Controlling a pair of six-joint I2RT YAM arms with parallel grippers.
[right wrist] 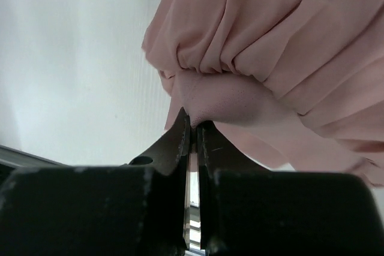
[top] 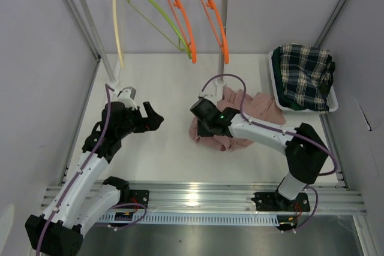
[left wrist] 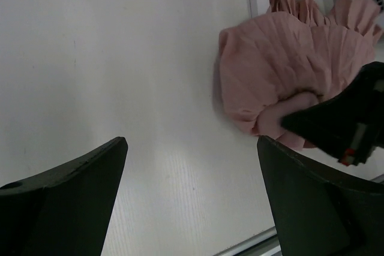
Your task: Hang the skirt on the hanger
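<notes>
A pink pleated skirt (top: pixel 246 112) lies crumpled on the white table right of centre. It also shows in the left wrist view (left wrist: pixel 282 70) and the right wrist view (right wrist: pixel 270 46). My right gripper (top: pixel 201 129) is shut on the skirt's waistband edge at the skirt's left side; its tips (right wrist: pixel 193 125) pinch the fabric. My left gripper (top: pixel 155 118) is open and empty, a short way left of the skirt, well above the table (left wrist: pixel 192 142). Hangers hang on the rail at the back: a cream one (top: pixel 118 28), a green one (top: pixel 162 19) and two orange ones (top: pixel 183 19).
A white basket (top: pixel 333 103) with a dark plaid garment (top: pixel 303 76) stands at the back right. The rack's posts (top: pixel 226 16) stand behind the skirt. Metal rails (top: pixel 198 193) run along the table's near edge.
</notes>
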